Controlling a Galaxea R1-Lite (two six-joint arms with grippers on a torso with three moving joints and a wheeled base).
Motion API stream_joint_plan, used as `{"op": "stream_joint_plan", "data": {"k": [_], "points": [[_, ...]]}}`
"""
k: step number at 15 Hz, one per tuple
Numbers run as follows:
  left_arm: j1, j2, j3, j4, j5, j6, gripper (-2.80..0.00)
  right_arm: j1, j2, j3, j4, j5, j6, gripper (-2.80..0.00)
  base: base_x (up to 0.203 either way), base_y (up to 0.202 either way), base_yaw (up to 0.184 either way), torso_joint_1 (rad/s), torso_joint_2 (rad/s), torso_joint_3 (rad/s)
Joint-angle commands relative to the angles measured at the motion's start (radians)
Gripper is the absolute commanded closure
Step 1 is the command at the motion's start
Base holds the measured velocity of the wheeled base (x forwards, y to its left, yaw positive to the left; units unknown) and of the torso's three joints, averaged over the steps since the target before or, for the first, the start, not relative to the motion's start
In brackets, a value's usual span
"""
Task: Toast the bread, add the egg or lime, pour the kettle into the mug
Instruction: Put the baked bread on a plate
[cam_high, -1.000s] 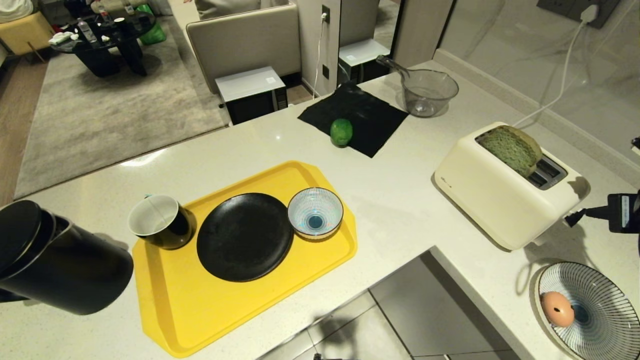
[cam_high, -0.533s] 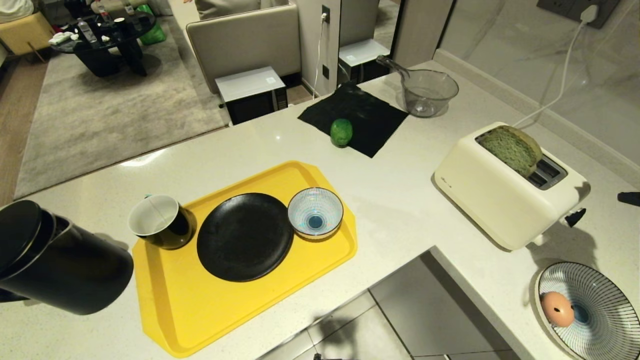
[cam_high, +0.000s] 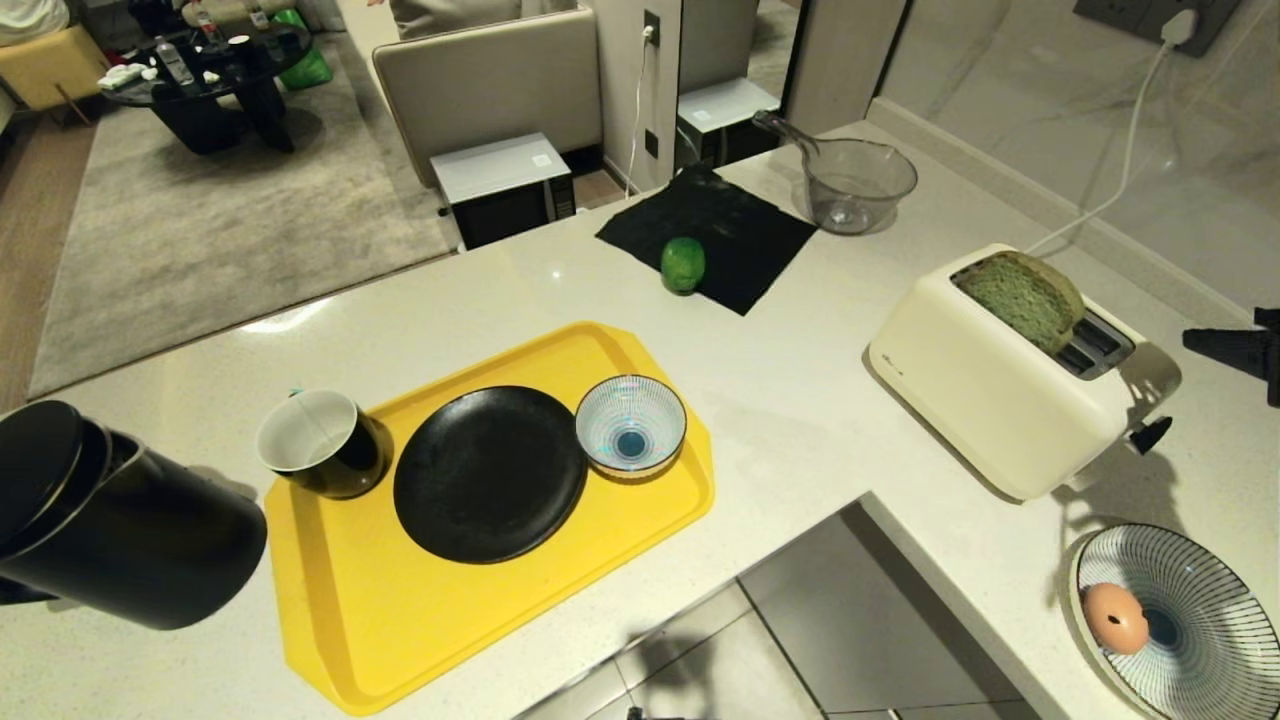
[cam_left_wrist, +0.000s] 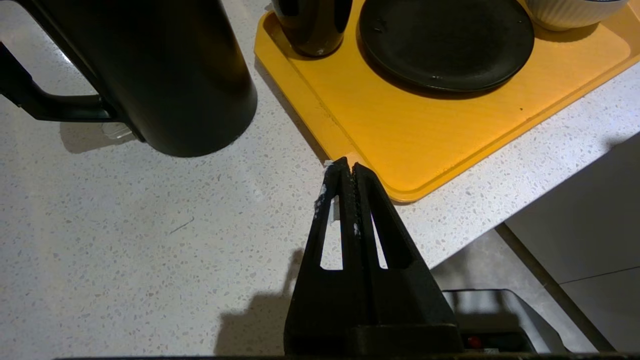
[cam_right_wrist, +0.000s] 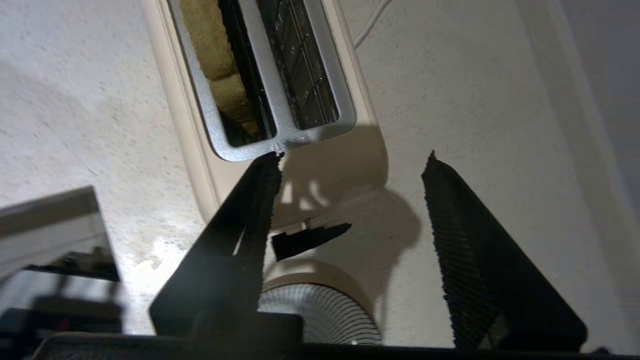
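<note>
A pale speckled stone counter (cam_high: 820, 400) runs in an L across the head view, carrying everything else. On its near left part lies a large rectangular yellow plastic tray (cam_high: 340, 590), and at the far left edge stands the tall matte-black cylindrical kettle (cam_high: 120, 530) with a loop handle, just beside the tray's corner. A cream two-slot toaster (cam_high: 985, 400) sits to the right, its white cord running up to a wall socket; the square slice of pale green bread (cam_high: 1020, 295) stands in the slot farther from the right gripper, its top poking above the rim. At the back lies a black square cloth (cam_high: 740, 230), with a clear plastic measuring jug (cam_high: 860, 185) just beyond it. On the tray rests a round matte-black plate (cam_high: 490, 475), between the glossy black mug with a white inside (cam_high: 320, 445) and a small blue-and-white striped bowl (cam_high: 631, 425). A wider striped dish (cam_high: 1210, 620) at the near right corner holds the pinkish-brown egg (cam_high: 1115, 618). The small round bright-green lime (cam_high: 683, 264) sits on the cloth's near edge.

The right gripper (cam_right_wrist: 350, 165) hangs above the lever end of the toaster with its jaws spread wide and nothing between them; only its tip shows at the right edge of the head view. The left gripper (cam_left_wrist: 346, 167) hovers over the counter by the tray's near corner, jaws pressed together and empty.
</note>
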Motion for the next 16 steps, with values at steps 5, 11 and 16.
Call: {"op": "stream_joint_plan", "data": {"k": [5,11,16], "points": [[0.001,-0.001,0.0,0.0,0.0,0.0,0.0,0.009,0.048,0.019,-0.053,0.019,-0.019,-2.8,0.0,0.0,0.0,0.0,0.0,0.0],[0.001,-0.001,0.0,0.0,0.0,0.0,0.0,0.084,0.122,-0.031,-0.135,0.085,0.188,-2.8,0.0,0.0,0.0,0.0,0.0,0.0],[0.001,-0.001,0.0,0.0,0.0,0.0,0.0,0.115,0.163,-0.054,-0.136,0.085,0.214,-2.8,0.0,0.0,0.0,0.0,0.0,0.0]]}}
